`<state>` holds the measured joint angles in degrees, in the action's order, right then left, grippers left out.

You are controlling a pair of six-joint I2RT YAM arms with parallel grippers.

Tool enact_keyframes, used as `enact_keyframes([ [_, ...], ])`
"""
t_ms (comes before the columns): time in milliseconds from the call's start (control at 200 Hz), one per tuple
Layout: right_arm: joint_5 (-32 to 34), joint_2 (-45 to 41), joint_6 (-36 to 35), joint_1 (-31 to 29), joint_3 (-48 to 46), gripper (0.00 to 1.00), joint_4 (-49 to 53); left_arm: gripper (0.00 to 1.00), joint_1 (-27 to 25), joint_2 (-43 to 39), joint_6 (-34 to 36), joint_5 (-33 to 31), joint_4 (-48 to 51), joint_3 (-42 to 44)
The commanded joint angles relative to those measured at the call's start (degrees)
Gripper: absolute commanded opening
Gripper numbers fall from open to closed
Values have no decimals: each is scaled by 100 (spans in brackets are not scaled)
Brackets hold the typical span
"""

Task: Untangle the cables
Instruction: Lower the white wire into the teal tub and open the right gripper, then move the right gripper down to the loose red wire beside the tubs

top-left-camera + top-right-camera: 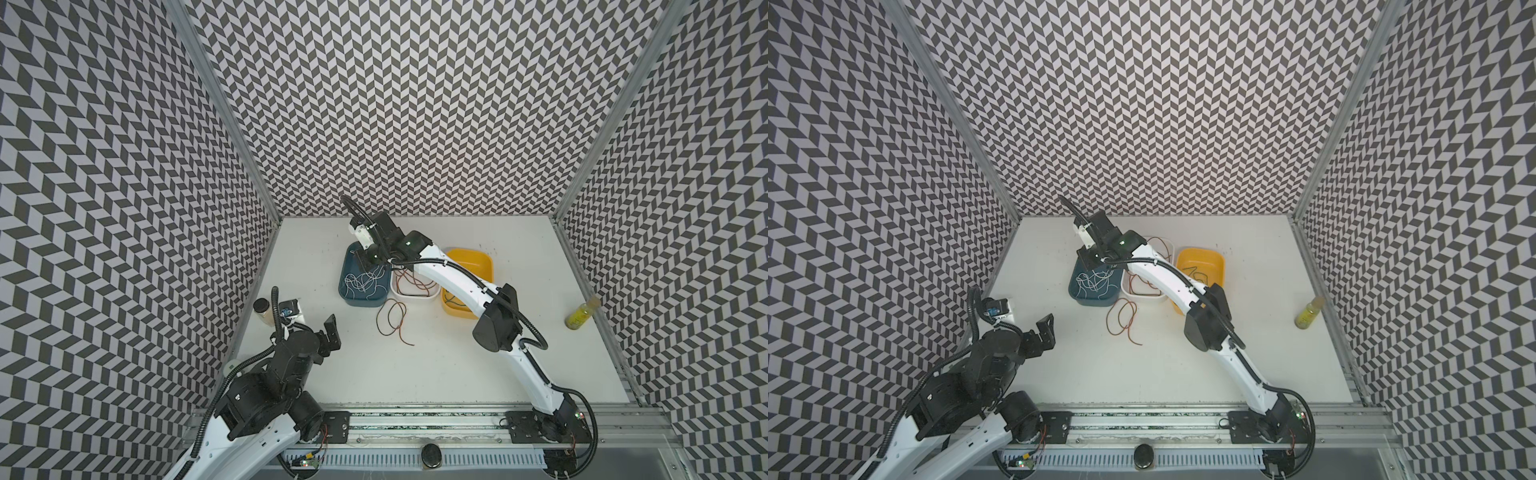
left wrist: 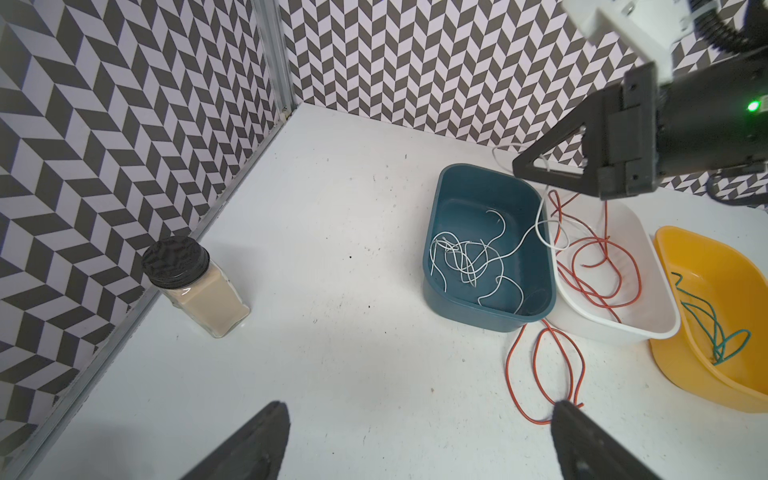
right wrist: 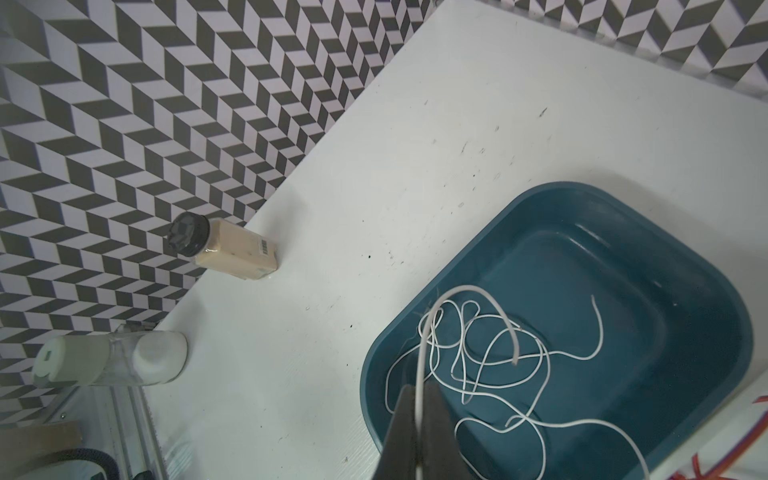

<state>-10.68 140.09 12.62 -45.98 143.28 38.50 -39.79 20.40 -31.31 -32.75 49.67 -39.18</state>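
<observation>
White worktop (image 1: 457,365), flecked with dark specks, boxed on three sides by grey-and-white chevron walls (image 1: 415,104). Blue tub (image 2: 428,266), white tub (image 2: 660,328), yellow tub (image 2: 731,386) side by side near back. Right fingers (image 3: 438,424) pinched on white cable (image 3: 420,374) above blue tub, rest coiled inside. Red-brown cables (image 2: 508,365) in white tub and looped on bare worktop in front; green cable (image 2: 718,353) in yellow tub. Left fingers (image 2: 257,444) spread wide, holding nothing. Spice jar (image 2: 195,282) at left wall, yellow bottle (image 1: 582,316) at right.
</observation>
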Motion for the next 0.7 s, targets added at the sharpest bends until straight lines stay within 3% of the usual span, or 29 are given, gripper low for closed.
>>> enact_keyframes([
  [0,-244,203,131,-61,6,0,-231,100,41,-46,38,-56,-71,50],
  [336,-20,284,5,-105,-195,8,-82,100,34,-32,41,-53,-63,51],
  [696,263,172,-141,-104,-180,37,82,100,41,-19,38,-47,-63,51],
])
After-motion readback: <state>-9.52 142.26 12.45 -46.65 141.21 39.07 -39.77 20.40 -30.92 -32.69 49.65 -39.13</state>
